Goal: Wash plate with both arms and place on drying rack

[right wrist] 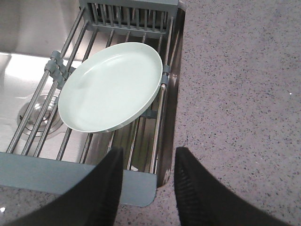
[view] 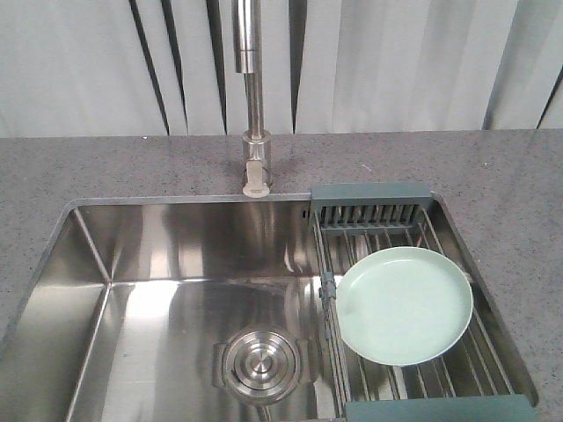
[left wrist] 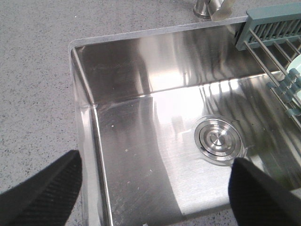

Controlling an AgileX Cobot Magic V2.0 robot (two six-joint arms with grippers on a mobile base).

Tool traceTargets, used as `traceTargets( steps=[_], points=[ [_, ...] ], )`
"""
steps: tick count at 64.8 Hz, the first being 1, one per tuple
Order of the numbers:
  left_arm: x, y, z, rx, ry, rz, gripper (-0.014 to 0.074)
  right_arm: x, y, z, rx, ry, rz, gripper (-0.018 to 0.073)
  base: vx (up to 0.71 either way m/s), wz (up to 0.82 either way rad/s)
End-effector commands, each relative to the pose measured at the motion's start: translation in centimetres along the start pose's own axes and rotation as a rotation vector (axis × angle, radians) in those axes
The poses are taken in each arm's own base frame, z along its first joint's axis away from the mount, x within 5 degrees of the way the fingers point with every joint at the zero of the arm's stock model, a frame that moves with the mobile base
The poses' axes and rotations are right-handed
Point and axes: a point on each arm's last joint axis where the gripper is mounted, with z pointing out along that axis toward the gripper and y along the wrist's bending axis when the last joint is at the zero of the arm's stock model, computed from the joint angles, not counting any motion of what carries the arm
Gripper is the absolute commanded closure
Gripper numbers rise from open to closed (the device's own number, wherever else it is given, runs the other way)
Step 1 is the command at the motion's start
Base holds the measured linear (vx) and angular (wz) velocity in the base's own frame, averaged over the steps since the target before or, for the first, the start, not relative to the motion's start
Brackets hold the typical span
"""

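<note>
Rested flat on drying rack [view: 413, 369] wires: plate [view: 406, 304], at 3 o'clock of sink [view: 176, 308]. Left gripper [left wrist: 155, 188] jaws spread, empty; right gripper [right wrist: 148, 188] likewise.

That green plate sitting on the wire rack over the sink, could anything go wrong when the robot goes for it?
Possibly. The plate lies flat on the drying rack, its rim low against the wires, so the open right end effector may struggle to get a finger under it. A nudge could slide the plate off the rack's inner edge into the sink.
</note>
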Motion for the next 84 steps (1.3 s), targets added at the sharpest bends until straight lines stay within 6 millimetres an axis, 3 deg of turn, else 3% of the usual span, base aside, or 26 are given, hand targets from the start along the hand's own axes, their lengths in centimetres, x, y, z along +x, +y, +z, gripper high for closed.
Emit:
traceTargets(
  steps=[1, 75, 84],
  points=[
    [-1.0, -0.1, -0.3, 0.003, -0.072, -0.014, 0.0007, -1.1, -0.1, -0.5, 0.008, -0.077, -0.012, 0.0296, 0.0, 0.0],
    [-1.4, -0.1, -0.4, 0.012, -0.112, -0.026, 0.0007, -1.0, 0.0, -0.5, 0.006, -0.066, -0.011, 0.0296, 0.0, 0.0],
    [-2.0, -0.1, 0.7, 0.016, -0.065, -0.034, 0.0007, -1.0, 0.0, -0.5, 0.006, -0.066, -0.011, 0.0296, 0.0, 0.0]
  ],
)
